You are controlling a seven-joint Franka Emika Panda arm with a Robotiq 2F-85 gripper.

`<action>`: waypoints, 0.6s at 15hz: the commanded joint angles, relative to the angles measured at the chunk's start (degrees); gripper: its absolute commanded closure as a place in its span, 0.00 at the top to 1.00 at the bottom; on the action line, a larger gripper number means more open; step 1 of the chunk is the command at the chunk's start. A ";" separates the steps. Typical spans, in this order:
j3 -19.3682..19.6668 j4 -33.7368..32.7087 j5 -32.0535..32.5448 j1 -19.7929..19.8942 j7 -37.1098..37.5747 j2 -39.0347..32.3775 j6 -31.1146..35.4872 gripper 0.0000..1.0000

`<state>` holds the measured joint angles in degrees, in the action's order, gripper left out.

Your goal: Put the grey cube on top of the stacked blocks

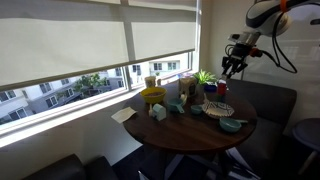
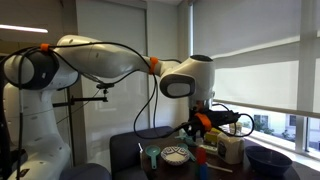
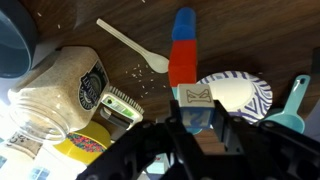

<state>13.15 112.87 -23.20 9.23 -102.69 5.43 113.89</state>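
Hovering high over the worktop [image 1: 185, 130], the claw [image 3: 198, 122] clamps the grey cube [image 3: 194, 98] between its closed jaws, presumably kept raised to clear the red-and-blue stacked blocks [image 3: 183, 50] just ahead.

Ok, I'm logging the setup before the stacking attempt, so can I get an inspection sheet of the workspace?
Surface: round dark wooden table, crowded.
Job's things: grey cube between the fingers; stacked blocks, blue and red, on the table.
Clutter: white spoon, grain jar, striped plate, teal scoop, plants.
Gripper: raised above the table, closed on the cube.
Cables: black cable looping along the arm.
Surroundings: windows with roller blinds.
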 commanded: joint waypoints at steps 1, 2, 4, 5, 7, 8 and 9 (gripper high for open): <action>-0.90 1.32 1.65 -0.51 -1.33 1.09 2.45 0.09; -0.46 0.11 0.84 -0.40 -3.01 0.41 -0.84 0.09; 1.14 -3.44 -1.63 0.25 -8.16 -1.52 -10.88 0.09; 1.74 -4.53 -2.14 0.70 -9.84 -2.13 -14.75 0.09; 2.86 -6.36 -2.80 1.84 -12.67 -3.15 -19.65 0.09; 3.14 -6.59 -3.02 2.28 -13.23 -3.28 -20.39 0.09; 3.13 -6.03 -3.49 2.57 -12.80 -2.57 -19.15 0.09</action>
<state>15.70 109.15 -24.53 10.62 -113.41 4.02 96.79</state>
